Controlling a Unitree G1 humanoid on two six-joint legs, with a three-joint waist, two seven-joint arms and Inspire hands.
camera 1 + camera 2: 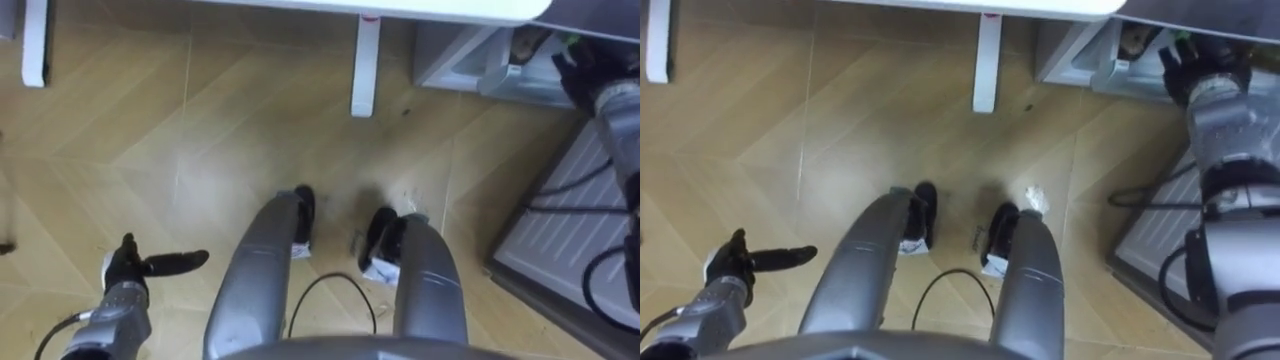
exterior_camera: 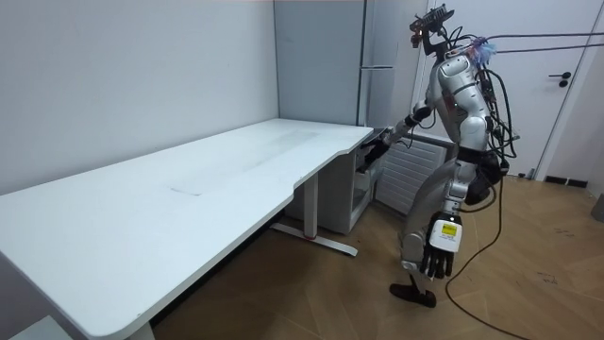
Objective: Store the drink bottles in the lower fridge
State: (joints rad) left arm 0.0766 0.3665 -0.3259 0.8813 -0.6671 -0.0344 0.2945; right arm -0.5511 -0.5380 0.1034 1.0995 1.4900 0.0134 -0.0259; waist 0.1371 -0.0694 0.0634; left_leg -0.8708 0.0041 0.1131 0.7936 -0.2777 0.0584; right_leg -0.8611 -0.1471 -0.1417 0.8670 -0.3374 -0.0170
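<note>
White bench [image 1: 440, 8] spans 12 o'clock. The lower fridge [image 1: 462, 55] sits at 1 o'clock, its contents too dim to tell. The right hand [image 1: 1188, 62] reaches to its front, grip unreadable. The left hand [image 1: 125, 268] hangs at 8 o'clock, fingers loose, empty.

the robot stands on the floor [image 1: 200, 150] before the table's [image 2: 189, 179] far end. the fridge [image 2: 377, 57] stands behind that end – its lower compartment [image 1: 470, 65] just right of the table leg [image 1: 363, 70], the right robot hand [image 1: 580, 65] at its mouth, the door [image 1: 570, 235] swung out on the robot's right.
</note>
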